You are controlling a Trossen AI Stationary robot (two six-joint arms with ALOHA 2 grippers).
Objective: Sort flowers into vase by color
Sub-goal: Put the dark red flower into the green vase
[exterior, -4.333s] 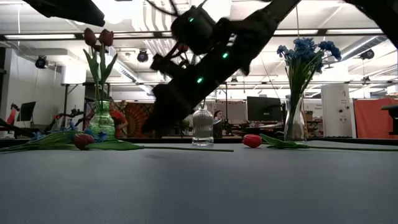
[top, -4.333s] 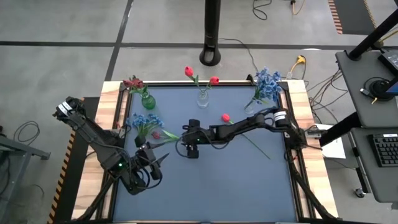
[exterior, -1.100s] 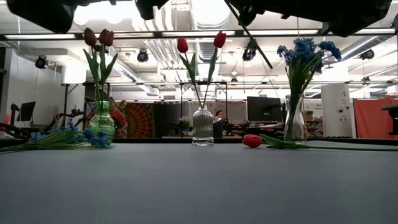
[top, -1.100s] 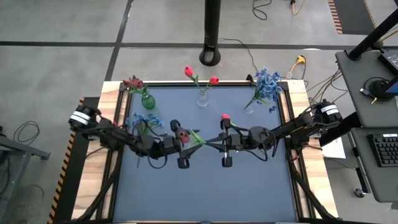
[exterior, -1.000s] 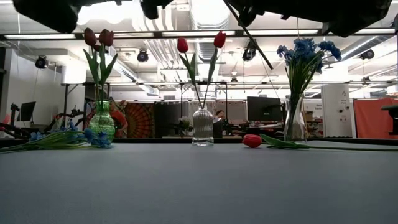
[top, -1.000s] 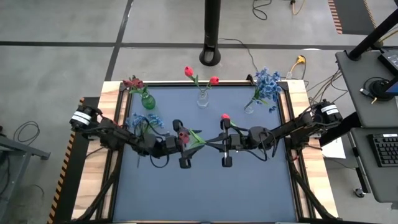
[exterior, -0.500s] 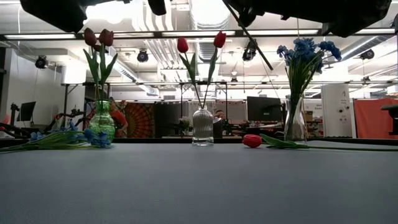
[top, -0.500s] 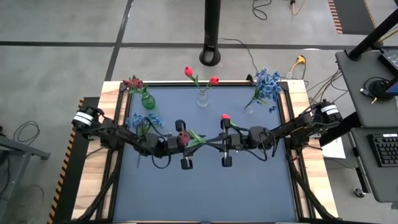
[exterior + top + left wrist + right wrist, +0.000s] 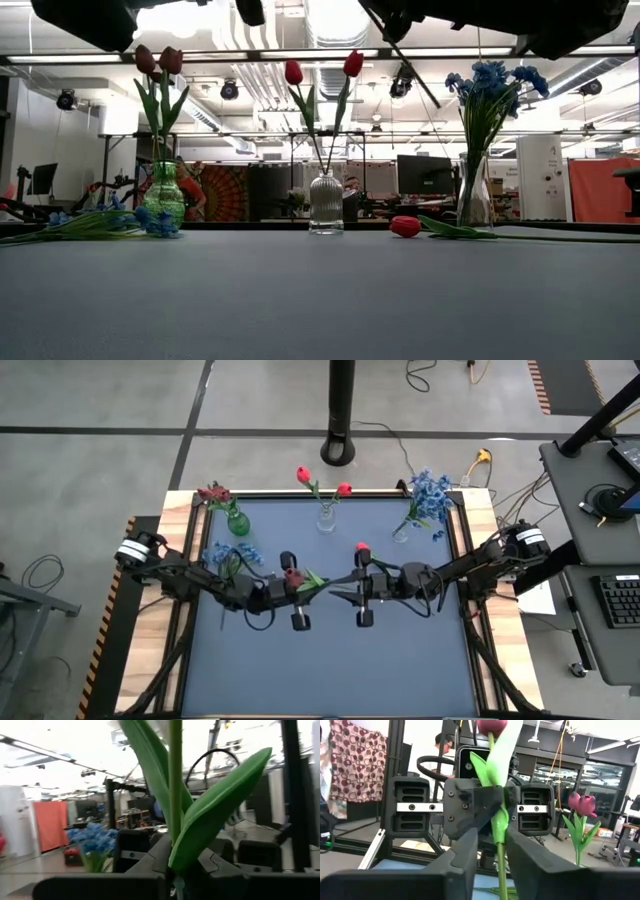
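Observation:
A maroon flower on a green stem is up in the air over the table's middle, between my two grippers. My left gripper comes from the table's left and is shut on it. My right gripper comes from the right. It is open, with a finger on either side of the lower stem and a gap to each. At the back stand a green vase with maroon blooms, a clear vase with red tulips and a vase with blue flowers. My left gripper pinches the maroon flower's stem between its two fingers, where the leaves branch off below the bloom. The fingers come level from the table's left and lie across the stem. The flower is lifted clear and tilted, bloom uppermost, its lower stem reaching toward my right gripper.
A bunch of blue flowers lies on the mat at the left and a red tulip lies right of the middle. Its long stem runs toward the right edge. The near half of the mat is bare.
My left gripper has edged a little toward the table's right, closer to my right gripper. The maroon flower stays lifted between the two grippers.

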